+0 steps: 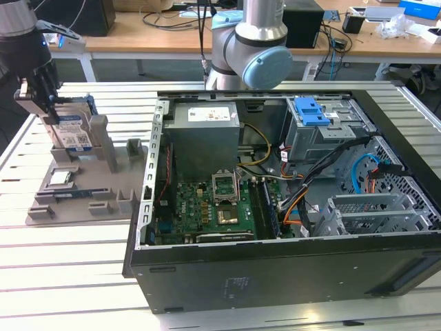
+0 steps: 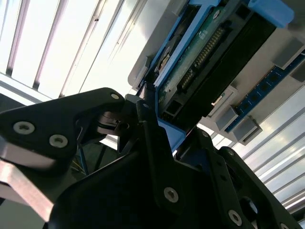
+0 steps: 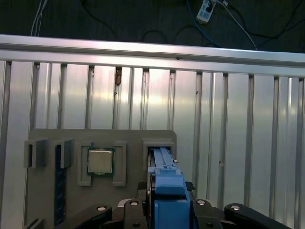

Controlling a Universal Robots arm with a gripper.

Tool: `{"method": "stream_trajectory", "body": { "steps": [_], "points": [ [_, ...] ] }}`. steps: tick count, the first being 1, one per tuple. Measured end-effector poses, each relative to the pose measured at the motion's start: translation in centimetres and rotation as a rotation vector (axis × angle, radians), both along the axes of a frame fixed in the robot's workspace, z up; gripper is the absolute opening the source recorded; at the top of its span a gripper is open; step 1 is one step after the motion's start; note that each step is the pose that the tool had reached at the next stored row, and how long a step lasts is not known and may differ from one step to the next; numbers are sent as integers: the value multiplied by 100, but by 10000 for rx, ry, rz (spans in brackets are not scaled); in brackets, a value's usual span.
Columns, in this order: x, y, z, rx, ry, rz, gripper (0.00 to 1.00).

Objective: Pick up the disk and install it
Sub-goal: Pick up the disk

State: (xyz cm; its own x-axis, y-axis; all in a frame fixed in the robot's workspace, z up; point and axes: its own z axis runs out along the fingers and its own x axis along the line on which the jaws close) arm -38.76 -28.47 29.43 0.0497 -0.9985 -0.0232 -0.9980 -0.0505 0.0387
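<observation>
Slatted aluminium tabletop point(image 1: 69, 248) is being shared by an open computer case point(image 1: 275, 283) and, at the exterior view's left, a grey fixture tray point(image 1: 103, 176). The disk point(image 1: 74, 131) is being kept upright in a slot at the tray's far end, with its white-and-blue label being shown to the exterior view. The gripper point(image 1: 41, 103) is being held at the disk's upper edge, on the side away from the case.

In the second wrist view the disk point(image 2: 209, 57) is being pinched by the gripper point(image 2: 174, 119), whose black fingers point(image 2: 152, 143) are being pressed against its blue frame. In the first wrist view the disk point(image 3: 167, 191) is being seen edge-on between the fingers, its far end being seated in the tray's slot. A CPU chip point(image 3: 100, 161) is being held in a square pocket just beside that slot. Inside the case, a grey drive cage point(image 1: 334, 131) is being topped by a blue latch point(image 1: 310, 110).
</observation>
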Motion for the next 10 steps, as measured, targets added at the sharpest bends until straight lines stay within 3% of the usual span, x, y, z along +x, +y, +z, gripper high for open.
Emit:
{"method": "stream_trajectory", "body": {
  "steps": [10],
  "points": [
    [0,1,123,0,0,0,37]
  ]
}}
